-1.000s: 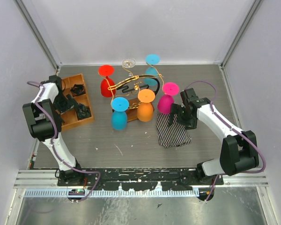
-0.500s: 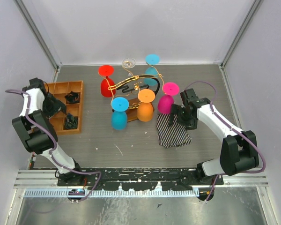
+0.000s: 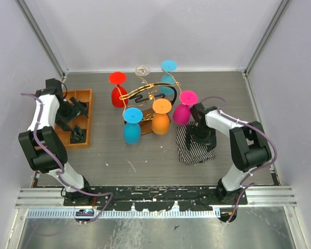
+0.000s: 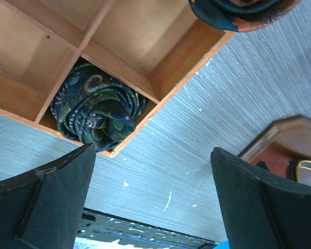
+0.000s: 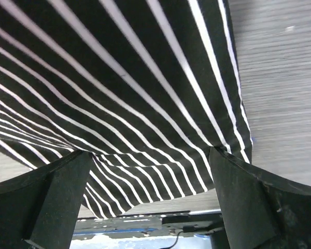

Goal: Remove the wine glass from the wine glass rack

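Note:
The wine glass rack (image 3: 147, 96), gold wire on a brown wooden base, stands mid-table. Several coloured wine glasses hang upside down on it: red (image 3: 117, 91), blue (image 3: 132, 126), orange (image 3: 161, 118), pink (image 3: 184, 110), a cyan one (image 3: 169, 72) and a clear one (image 3: 142, 70) at the back. My left gripper (image 3: 74, 111) is open and empty over the orange-brown tray, left of the rack; in its wrist view (image 4: 151, 174) a corner of the rack's base (image 4: 285, 140) shows at the right. My right gripper (image 3: 199, 136) is open just above a striped cloth (image 5: 124, 93), right of the pink glass.
The orange-brown compartment tray (image 3: 85, 96) lies at the left with rolled dark cloths (image 4: 98, 111) in its cells. The black-and-white striped cloth (image 3: 194, 148) lies flat in front of the pink glass. Walls close in the table at left, back and right.
The tray was pushed left and straightened a second ago. My left gripper has since swung back right over it. My right arm folded in and its gripper dropped over the striped cloth.

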Controlling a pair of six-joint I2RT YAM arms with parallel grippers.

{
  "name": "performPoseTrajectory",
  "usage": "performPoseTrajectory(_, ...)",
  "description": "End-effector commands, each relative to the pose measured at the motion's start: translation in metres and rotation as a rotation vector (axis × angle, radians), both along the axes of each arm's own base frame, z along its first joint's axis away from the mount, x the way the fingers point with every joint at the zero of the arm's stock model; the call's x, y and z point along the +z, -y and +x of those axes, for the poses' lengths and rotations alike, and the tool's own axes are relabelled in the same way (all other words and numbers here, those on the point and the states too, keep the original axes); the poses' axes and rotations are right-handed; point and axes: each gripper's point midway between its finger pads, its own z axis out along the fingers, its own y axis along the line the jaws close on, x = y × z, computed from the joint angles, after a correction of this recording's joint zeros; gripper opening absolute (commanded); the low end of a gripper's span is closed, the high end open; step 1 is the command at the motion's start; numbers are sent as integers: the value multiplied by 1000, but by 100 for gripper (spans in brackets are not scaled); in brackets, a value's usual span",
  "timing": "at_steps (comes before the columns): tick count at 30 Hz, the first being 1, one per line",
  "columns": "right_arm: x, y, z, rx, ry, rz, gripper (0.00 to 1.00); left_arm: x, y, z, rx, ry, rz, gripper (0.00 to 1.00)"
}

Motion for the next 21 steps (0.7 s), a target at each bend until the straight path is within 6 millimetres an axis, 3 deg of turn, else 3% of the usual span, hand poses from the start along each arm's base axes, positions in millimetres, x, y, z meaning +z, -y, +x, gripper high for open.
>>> performPoseTrajectory(1, 10, 61, 23, -68, 47, -360, 100, 17, 16, -2, -1, 67, -79, 99)
performPoseTrajectory(7, 12, 118, 60, -303, 50, -350, 100, 31, 22, -8, -6, 110, -97, 99)
performPoseTrajectory(15, -3, 181, 133, -419, 33, -361, 100, 33, 35, -14, -8, 120, -149, 98)
performPoseTrajectory(21, 6, 238, 165, -516, 58, -424, 100, 40, 41, -17, -10, 144, -164, 98)
